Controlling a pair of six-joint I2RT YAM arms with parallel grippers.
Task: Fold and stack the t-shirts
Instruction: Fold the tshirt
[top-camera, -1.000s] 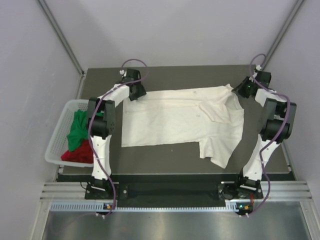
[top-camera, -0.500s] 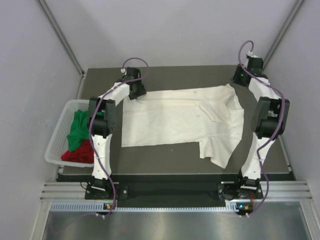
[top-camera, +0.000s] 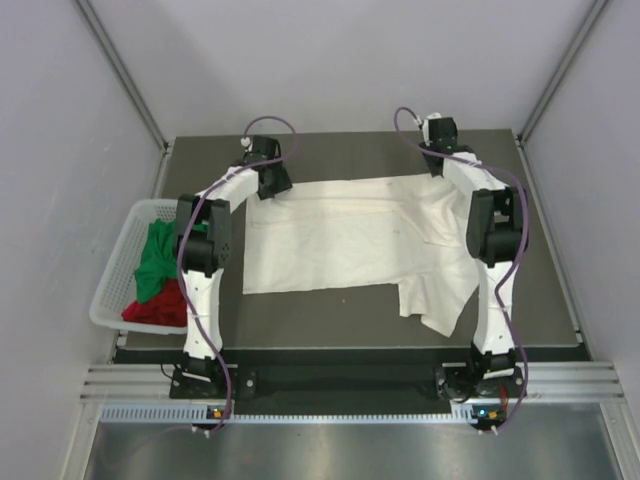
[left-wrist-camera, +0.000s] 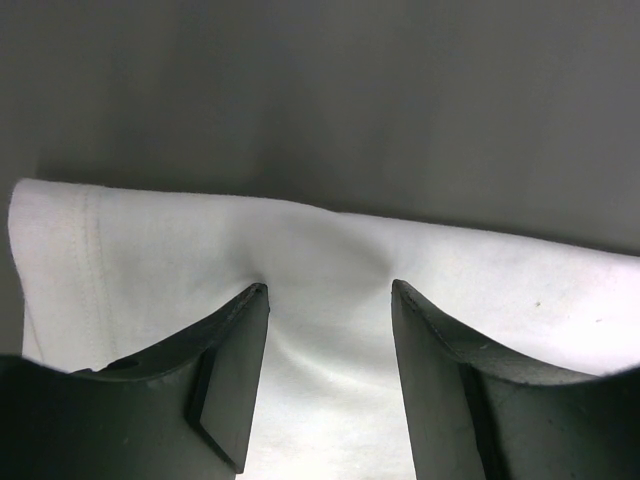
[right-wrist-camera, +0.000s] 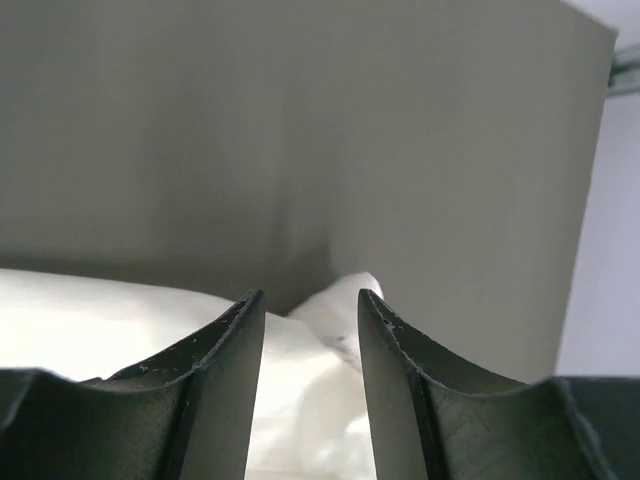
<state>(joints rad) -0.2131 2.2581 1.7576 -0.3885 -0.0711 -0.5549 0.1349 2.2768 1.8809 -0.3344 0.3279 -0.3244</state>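
The cream-white t-shirt lies spread on the dark table, with a sleeve hanging toward the near right. My left gripper stands open at the shirt's far left corner. In the left wrist view its fingertips press down on the cloth, which puckers between them. My right gripper is open over the shirt's far right edge. In the right wrist view a raised fold of the cloth shows between the open jaws, ungripped. The green t-shirt and the red t-shirt lie bunched in the basket.
A white mesh basket sits off the table's left edge. Grey walls close in on both sides and at the back. Both arm bases are bolted at the near edge, and the right arm reaches over the shirt's right side.
My right gripper has opened and let go of the shirt's right corner. It turned and shifted a little inward along the far edge. The left arm has not moved.
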